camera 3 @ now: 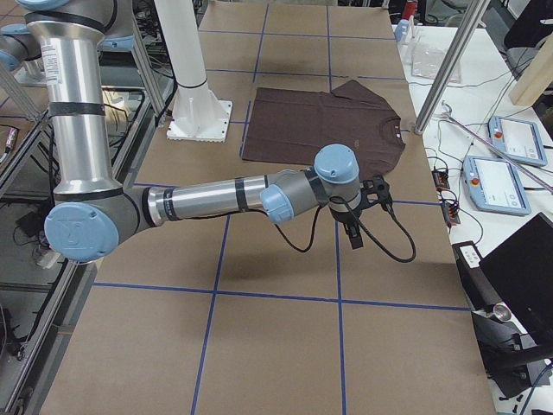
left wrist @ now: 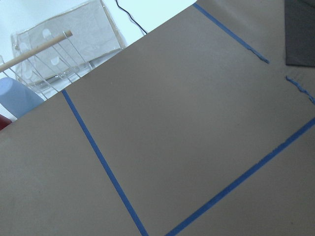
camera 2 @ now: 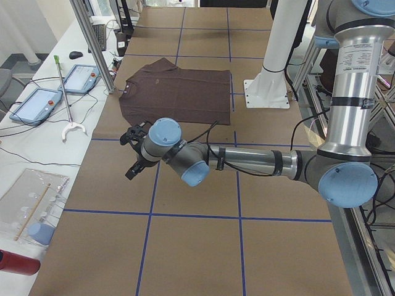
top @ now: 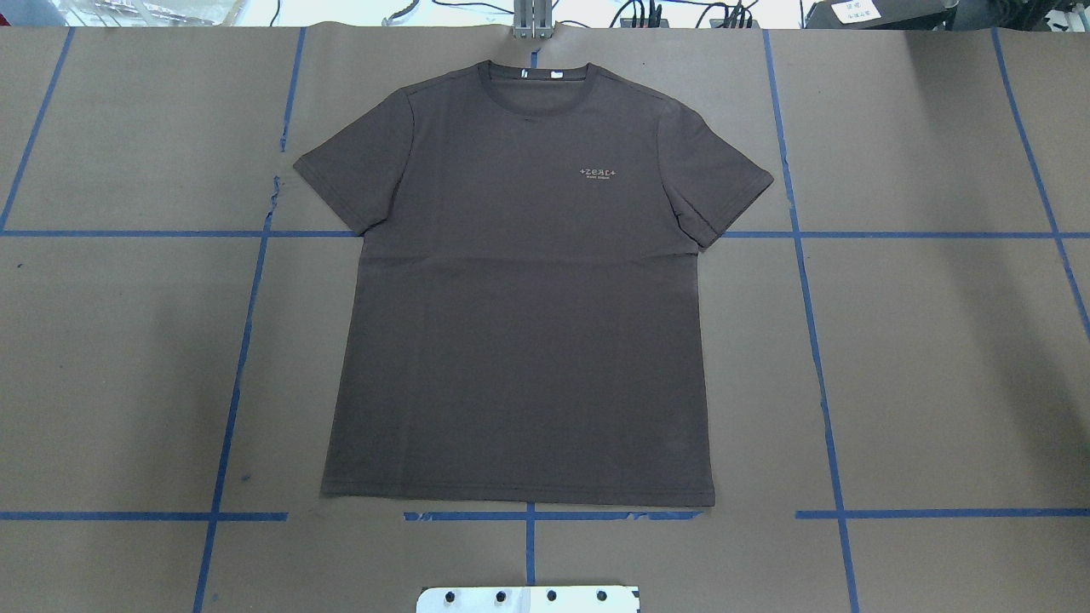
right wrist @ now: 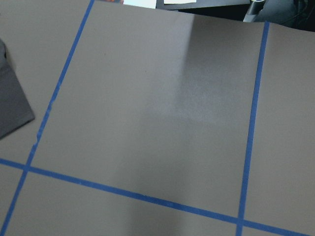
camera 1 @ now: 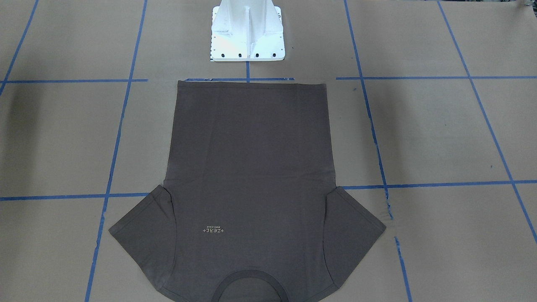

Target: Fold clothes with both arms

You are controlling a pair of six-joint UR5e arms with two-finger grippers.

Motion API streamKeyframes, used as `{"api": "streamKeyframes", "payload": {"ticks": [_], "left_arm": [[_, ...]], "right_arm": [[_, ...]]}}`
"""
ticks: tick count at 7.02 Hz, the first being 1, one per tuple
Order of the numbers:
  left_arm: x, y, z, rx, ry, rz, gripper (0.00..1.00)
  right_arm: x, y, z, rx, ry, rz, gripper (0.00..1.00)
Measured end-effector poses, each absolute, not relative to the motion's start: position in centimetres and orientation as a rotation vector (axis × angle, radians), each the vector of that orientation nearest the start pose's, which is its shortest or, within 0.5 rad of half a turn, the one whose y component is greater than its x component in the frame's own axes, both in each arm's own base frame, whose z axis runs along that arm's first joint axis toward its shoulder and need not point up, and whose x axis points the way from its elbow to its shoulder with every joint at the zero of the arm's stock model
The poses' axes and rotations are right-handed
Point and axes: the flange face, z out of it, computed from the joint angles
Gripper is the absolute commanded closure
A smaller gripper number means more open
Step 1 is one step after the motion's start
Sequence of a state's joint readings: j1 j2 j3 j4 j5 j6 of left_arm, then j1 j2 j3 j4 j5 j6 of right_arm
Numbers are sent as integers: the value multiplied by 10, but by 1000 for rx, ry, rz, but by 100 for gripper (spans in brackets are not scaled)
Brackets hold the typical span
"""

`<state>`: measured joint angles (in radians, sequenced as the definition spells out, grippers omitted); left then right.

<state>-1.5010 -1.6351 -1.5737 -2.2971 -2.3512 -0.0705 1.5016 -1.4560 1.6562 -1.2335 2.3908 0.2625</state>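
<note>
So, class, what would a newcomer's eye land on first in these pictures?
A dark brown-grey short-sleeved T-shirt lies spread flat, logo up, in the middle of the brown paper-covered table gridded with blue tape, its hem towards the white bolted pedestal. In the side views, a silver-grey left arm and right arm stretch over bare paper beside it.

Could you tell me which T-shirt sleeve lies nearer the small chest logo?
The sleeve on the robot's right; the logo sits on that half of the chest, away from the left sleeve.
</note>
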Motion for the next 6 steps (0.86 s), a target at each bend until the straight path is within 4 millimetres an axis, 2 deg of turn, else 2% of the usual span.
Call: {"api": "streamKeyframes", "payload": {"ticks": [2,3,4,5,6], "left_arm": [[1,-558,517,665,857,259,0],[16,-561,510,648,882,247,0],[26,-561,506,639,895,248,0],[30,-562,504,639,901,252,0],[32,-561,503,644,903,255,0]], "right_arm": [[-35,-611,457,315,-937,62,1],[-70,-631,431,295,-952,109,1],[-116,-642,413,303,-948,157,3],[-168,-647,405,326,-944,209,12],[-219,-652,406,345,-942,249,16]]}}
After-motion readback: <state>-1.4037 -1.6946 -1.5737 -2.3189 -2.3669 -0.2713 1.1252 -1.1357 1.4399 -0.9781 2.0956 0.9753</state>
